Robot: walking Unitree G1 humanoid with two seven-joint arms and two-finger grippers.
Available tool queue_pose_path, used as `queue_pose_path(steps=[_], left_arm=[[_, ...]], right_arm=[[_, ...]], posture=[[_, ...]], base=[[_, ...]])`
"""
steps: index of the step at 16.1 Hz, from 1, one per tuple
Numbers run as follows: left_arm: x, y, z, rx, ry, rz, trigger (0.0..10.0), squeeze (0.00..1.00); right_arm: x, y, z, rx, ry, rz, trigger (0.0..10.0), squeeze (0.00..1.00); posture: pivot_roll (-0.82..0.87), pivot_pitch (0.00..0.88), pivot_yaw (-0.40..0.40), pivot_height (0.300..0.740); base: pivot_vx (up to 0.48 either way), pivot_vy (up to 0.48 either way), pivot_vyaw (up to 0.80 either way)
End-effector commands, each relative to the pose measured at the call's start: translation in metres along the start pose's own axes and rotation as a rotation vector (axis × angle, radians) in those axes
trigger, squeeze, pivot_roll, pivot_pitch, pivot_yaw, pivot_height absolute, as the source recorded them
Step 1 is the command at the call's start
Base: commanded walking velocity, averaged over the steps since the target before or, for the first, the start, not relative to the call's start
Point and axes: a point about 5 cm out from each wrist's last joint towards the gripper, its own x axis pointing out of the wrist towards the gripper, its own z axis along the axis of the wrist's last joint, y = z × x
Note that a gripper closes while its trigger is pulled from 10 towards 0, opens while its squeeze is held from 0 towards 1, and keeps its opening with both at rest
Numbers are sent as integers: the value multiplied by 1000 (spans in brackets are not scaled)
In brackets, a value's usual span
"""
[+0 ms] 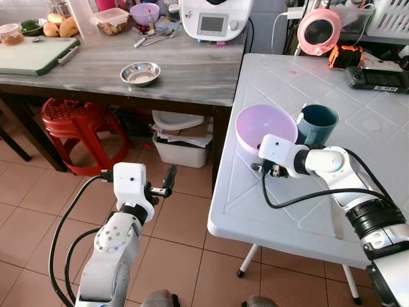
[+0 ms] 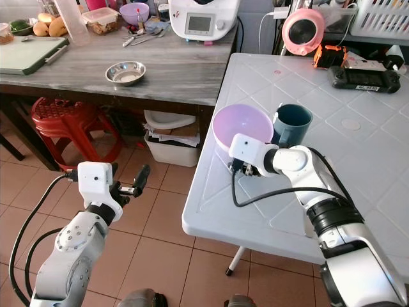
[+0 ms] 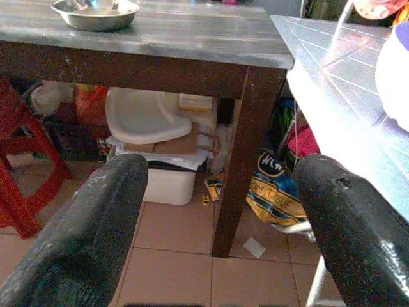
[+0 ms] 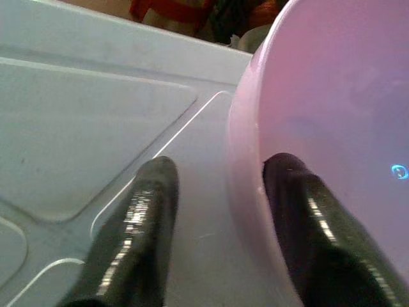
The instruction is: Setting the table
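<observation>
My right pincer (image 4: 217,236) straddles the rim of the round lilac plastic bowl (image 1: 265,128) on the white plastic table (image 1: 287,211), fingers apart, just beside the dark teal cup (image 1: 317,123). Next I'd say: close and lift. Left pincer (image 3: 217,243) hangs spread, idle.

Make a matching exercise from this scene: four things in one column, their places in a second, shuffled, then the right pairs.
Things:
1. pink bowl
2. teal cup
3. steel bowl
4. red stool

Places:
A. on the grey wooden table
B. on the floor under the wooden table
C. on the white table, its rim between the right gripper fingers
D. on the white table, beside the pink bowl

Pairs: 1-C, 2-D, 3-A, 4-B
</observation>
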Motion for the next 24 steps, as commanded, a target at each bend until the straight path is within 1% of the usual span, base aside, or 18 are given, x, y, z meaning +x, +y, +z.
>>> queue_pose_path(steps=[1, 5, 7, 12, 14, 15, 16, 18, 19, 20, 21, 22, 24], left_arm=[[0, 1, 1, 18, 4, -5, 10000, 0], [1, 1, 0, 21, 9, 0, 10000, 0], [2, 2, -1, 22, 15, 8, 10000, 0], [5, 5, -1, 22, 16, 30, 10000, 0], [5, 6, -1, 14, 15, 42, 10000, 0], [6, 7, -2, 10, 16, 50, 10000, 0], [7, 7, -1, 9, 13, 53, 10000, 0], [9, 7, -1, 10, 12, 53, 10000, 0], [11, 8, 0, 12, 8, 61, 10000, 0], [13, 9, 1, 11, 5, 66, 10000, 0], [16, 9, 2, 17, -3, 69, 10000, 0], [19, 7, 3, 14, -12, 71, 10000, 0], [23, 6, 5, 15, -28, 75, 10000, 0]], right_arm=[[0, -5, 4, -37, -2, 10, 0, 0], [-1, -7, 3, -42, 0, -1, 0, 0], [0, -1, -1, -58, 2, 13, 0, 0], [2, 4, -5, -54, 2, 19, 0, 0], [6, 10, -6, -64, -4, 26, 0, 0], [8, 13, -4, -67, -15, 15, 0, 0], [13, 14, 2, -90, -41, -15, 0, 0], [15, 13, 5, -96, -55, -31, 0, 0], [20, 13, 16, -116, -101, -69, 0, 0], [22, 13, 22, -120, -126, -89, 0, 0], [26, 13, 37, -109, -195, -157, 4157, 0], [25, 17, 53, -96, -286, -249, 10000, 0], [22, 20, 62, -36, -354, -351, 10000, 0]], posture=[[-28, 4, 57, 740], [-28, 0, 51, 740], [-28, 0, 45, 740], [-24, 0, 34, 740], [-24, 0, 28, 740], [-25, 0, 28, 740], [-23, 0, 30, 740], [-21, 0, 37, 740], [-22, 0, 39, 740], [-26, 0, 42, 740], [-34, 0, 43, 740], [-39, 0, 38, 740], [-39, 0, 36, 740]], base=[[0, 0, 0], [0, 0, 0], [0, 0, 0], [0, 0, 0], [0, 0, 0], [0, 0, 0], [0, 0, 0], [0, 0, 0], [0, 0, 0], [0, 0, 0], [0, 480, 0], [0, 480, 0], [0, 480, 0]])
